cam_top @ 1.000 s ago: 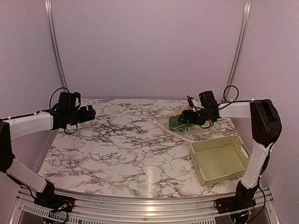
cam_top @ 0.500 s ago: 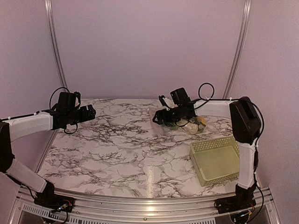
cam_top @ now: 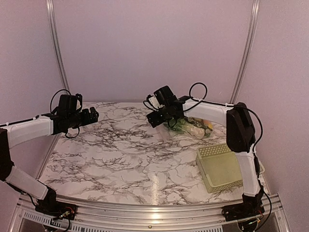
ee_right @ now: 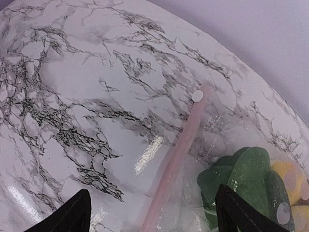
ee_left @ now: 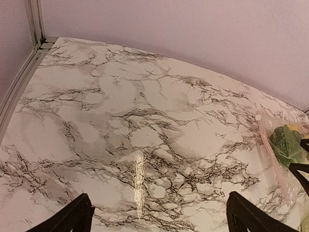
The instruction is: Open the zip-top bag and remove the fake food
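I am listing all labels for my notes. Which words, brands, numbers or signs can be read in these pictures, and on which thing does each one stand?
None: no text can be read in any view.
The zip-top bag is clear plastic with a plain zipper strip, and the fake food inside it, the lattice basket and the marble table show no print.
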### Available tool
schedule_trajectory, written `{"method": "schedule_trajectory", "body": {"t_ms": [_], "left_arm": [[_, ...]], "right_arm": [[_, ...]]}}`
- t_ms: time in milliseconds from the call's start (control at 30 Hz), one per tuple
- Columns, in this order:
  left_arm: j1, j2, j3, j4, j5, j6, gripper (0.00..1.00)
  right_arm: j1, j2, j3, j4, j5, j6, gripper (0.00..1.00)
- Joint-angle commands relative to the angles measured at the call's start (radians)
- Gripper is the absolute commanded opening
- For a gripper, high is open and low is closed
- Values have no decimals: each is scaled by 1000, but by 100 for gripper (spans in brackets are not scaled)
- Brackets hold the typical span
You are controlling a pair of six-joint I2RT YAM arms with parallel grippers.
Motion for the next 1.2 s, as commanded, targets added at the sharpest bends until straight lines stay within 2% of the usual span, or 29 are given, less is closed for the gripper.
{"method": "schedule_trajectory", "body": {"t_ms": [0, 267, 500, 633, 900, 1100, 1167], "left_arm": [[-6, -30, -9, -1, -5, -5, 99], [-6, -24, -7, -4, -8, -7, 99], [-6, -23, -5, -4, -9, -7, 99], [-6, -27, -7, -7, -8, -6, 99], [-6, -22, -7, -2, -9, -7, 99], [-5, -22, -11, 2, -12, -9, 99], [-6, -27, -15, 7, -16, -10, 99]], "right_arm": [[9, 88, 67, -111, 147, -71, 85], [48, 161, 100, -131, 296, -124, 86], [95, 251, 149, -145, 521, -218, 86], [103, 280, 154, -143, 613, -243, 81], [117, 242, 125, -104, 670, -267, 42], [148, 169, 115, -75, 584, -290, 2], [153, 126, 115, -74, 539, -288, 0]]}}
